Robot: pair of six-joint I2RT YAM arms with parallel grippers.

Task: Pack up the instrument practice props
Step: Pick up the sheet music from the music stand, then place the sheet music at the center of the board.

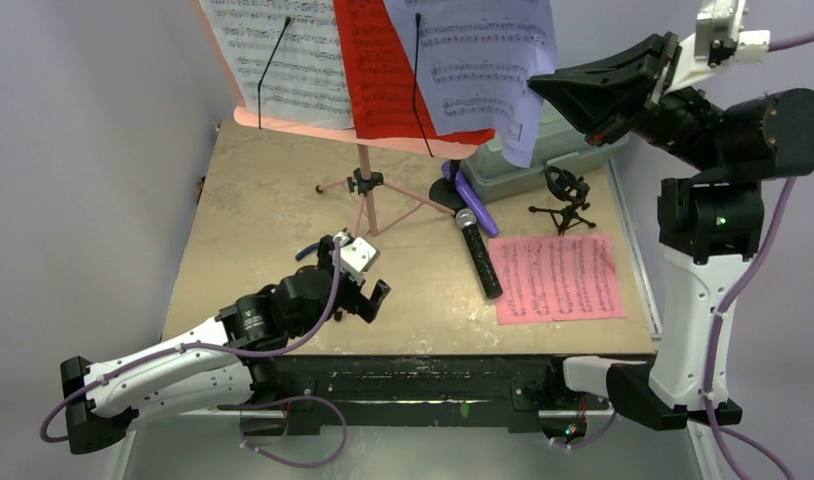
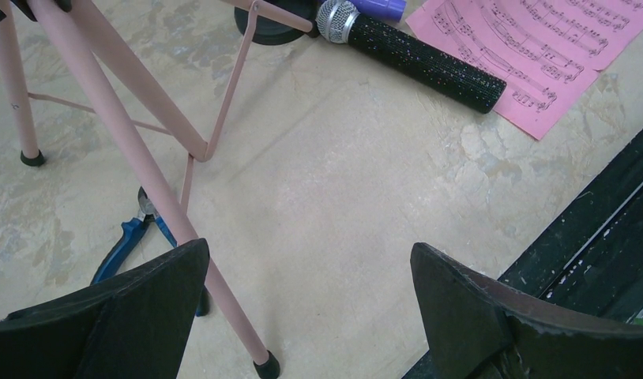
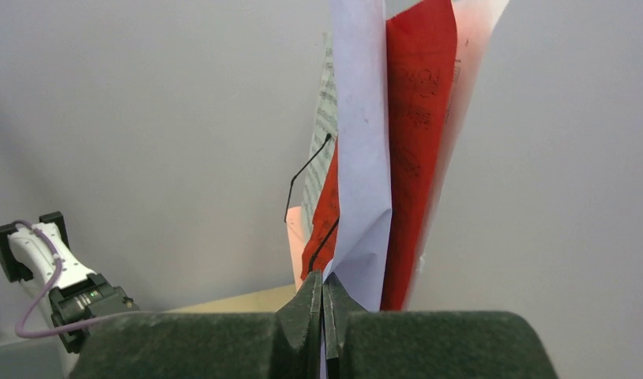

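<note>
The pink tripod music rack [image 1: 364, 190] stands at the back of the table and holds a white sheet [image 1: 283, 55], a red sheet [image 1: 378, 70] and a lavender sheet [image 1: 483, 60]. My right gripper [image 1: 535, 87] is raised at the rack's right side, shut on the edge of the lavender sheet [image 3: 362, 158]; its jaws [image 3: 324, 284] are pressed together on the paper. The black silver-headed mic [image 1: 480, 255] lies beside a pink music sheet [image 1: 561, 278]. The purple mic [image 1: 475, 200] and a black mic support [image 1: 565, 203] sit behind them. My left gripper [image 1: 363, 298] hovers open over bare table [image 2: 309, 249] by a tripod leg [image 2: 144, 166].
A translucent greenish lidded box [image 1: 543, 160] sits at the back right, under my right arm. Blue-handled pliers [image 2: 125, 245] lie under the tripod legs, close to my left fingers. The table's black front rail [image 2: 595, 237] runs along its near edge.
</note>
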